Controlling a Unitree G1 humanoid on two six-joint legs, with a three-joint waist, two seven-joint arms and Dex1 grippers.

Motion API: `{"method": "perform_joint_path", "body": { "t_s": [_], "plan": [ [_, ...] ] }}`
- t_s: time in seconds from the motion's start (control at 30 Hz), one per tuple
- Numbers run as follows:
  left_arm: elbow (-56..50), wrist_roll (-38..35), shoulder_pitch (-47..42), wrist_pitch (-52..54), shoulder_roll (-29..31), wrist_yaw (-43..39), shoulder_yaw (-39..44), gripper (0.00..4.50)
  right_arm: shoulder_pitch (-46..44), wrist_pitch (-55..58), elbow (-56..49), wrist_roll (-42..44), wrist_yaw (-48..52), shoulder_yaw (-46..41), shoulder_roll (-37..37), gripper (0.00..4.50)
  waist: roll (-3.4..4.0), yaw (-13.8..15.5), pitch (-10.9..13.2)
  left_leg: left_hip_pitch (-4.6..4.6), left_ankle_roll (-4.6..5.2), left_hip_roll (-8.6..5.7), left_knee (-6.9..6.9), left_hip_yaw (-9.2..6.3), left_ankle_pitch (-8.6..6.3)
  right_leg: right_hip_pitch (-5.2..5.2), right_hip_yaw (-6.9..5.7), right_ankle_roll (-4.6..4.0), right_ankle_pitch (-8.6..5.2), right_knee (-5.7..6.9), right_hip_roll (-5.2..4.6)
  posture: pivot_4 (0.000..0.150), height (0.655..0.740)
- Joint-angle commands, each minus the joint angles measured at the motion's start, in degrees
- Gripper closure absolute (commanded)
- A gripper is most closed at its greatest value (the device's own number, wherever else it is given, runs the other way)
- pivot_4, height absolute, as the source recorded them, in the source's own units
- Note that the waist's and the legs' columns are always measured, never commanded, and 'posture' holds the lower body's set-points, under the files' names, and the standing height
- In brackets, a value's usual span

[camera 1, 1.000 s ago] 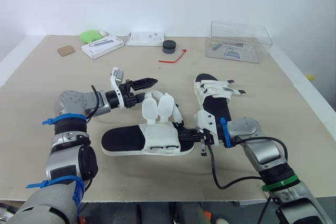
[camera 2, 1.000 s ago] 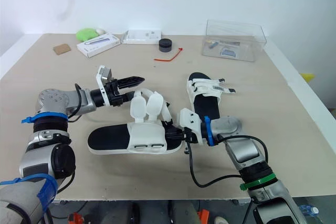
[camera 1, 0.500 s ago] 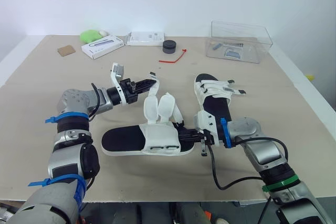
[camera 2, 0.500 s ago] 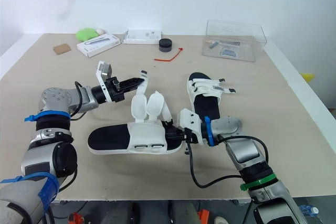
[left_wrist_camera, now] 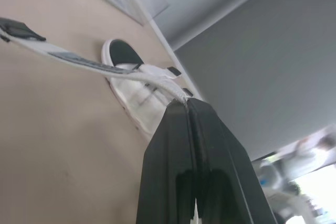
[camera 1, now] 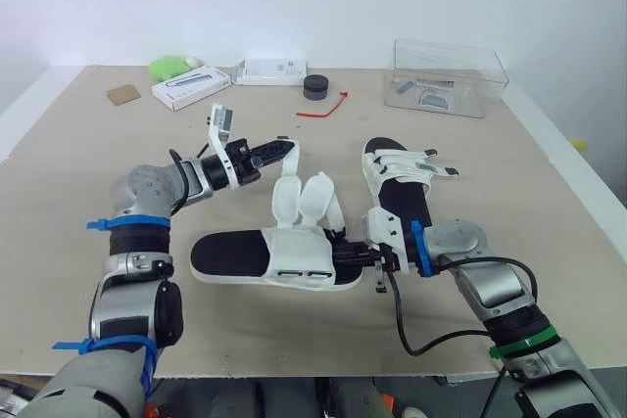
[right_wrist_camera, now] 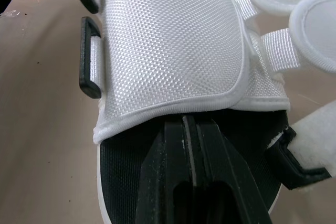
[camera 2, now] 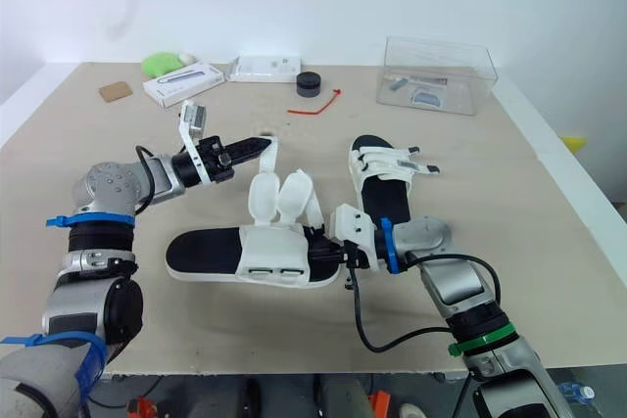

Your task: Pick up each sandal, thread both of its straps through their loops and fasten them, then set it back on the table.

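Note:
The near sandal (camera 1: 235,254), black footbed with a white upper, lies sideways on the table (camera 1: 78,163), its two padded flaps standing up. My left gripper (camera 1: 287,151) is above and behind those flaps, shut on the sandal's thin white strap (left_wrist_camera: 89,64), which is pinched at the fingertips (left_wrist_camera: 185,103) and ends in a black tab. At the sandal's open end my right gripper (camera 1: 343,254) is shut, its fingertips (right_wrist_camera: 185,121) on the black footbed against the edge of the white upper (right_wrist_camera: 168,45). The second sandal (camera 1: 402,188) lies to the right with its straps across it.
Along the far edge are a green object (camera 1: 168,68), two white boxes (camera 1: 191,87) (camera 1: 274,70), a black round piece (camera 1: 315,86), a red tie (camera 1: 325,108) and a clear plastic box (camera 1: 449,77). A brown square (camera 1: 123,95) lies far left.
My left gripper went from open to shut on the strap, then rose a little with it. The sandal's flaps shifted slightly right. The right arm has stayed still.

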Motion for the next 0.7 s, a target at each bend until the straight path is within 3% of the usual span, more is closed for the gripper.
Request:
{"method": "perform_joint_path", "body": {
  "t_s": [0.03, 0.27, 0.37, 0.47, 0.63, 0.7],
  "plan": [
    [-10.9, 7.8, 4.4, -13.2, 4.0, -7.0, -8.3, 4.43, -0.1, -0.1, -1.2, 0.0, 0.8, 0.2, -0.7, 4.50, 0.00, 0.1, 0.0, 0.01, -0.01, 0.01, -0.01, 0.00, -0.01, 0.00, 0.03, -0.03, -0.01, 0.00, 0.01, 0.150, 0.7400],
    [-20.1, 20.0, 13.4, -38.5, 10.5, -14.5, -15.3, 4.43, -0.1, 0.0, -1.2, 0.0, 1.0, 0.2, -1.0, 4.50, 0.00, 0.2, 0.0, -0.01, 0.02, 0.01, 0.00, -0.01, -0.02, 0.01, -0.01, -0.01, -0.08, -0.02, -0.02, 0.150, 0.7400],
    [-21.6, 27.6, 18.0, -62.3, 14.7, -19.0, -16.6, 4.43, 0.0, 0.1, -1.4, -0.1, 1.1, 0.2, -1.1, 4.50, 0.00, 0.2, 0.0, -0.01, 0.05, 0.04, 0.00, 0.01, -0.04, 0.01, 0.01, 0.19, -0.21, -0.03, -0.01, 0.150, 0.7400],
    [-15.1, 35.8, 18.0, -91.5, 18.4, -20.4, -18.3, 4.43, -0.1, 0.2, -1.2, -0.1, 1.3, 0.4, -1.1, 4.50, 0.00, 0.4, 0.0, 0.00, 0.10, 0.08, -0.03, 0.04, -0.07, 0.00, 0.01, -0.15, -0.09, -0.04, -0.02, 0.150, 0.7400],
    [-2.0, 48.0, 12.2, -119.9, 19.4, -14.2, -19.1, 4.43, -0.3, 0.2, -1.0, -0.2, 1.4, 0.9, -0.8, 4.50, -0.01, 0.5, 0.0, 0.01, 0.19, 0.06, 0.02, 0.05, -0.02, 0.06, -0.08, 0.01, -0.07, -0.06, -0.07, 0.150, 0.7400],
    [1.6, 52.9, 10.3, -125.6, 19.1, -10.5, -18.4, 4.43, -0.2, 0.2, -1.1, -0.3, 1.5, 1.1, -0.7, 4.50, -0.01, 0.5, 0.0, 0.01, 0.20, 0.06, 0.03, 0.09, -0.01, 0.06, -0.09, 0.24, -0.12, -0.07, -0.06, 0.150, 0.7400]
  ]
}}
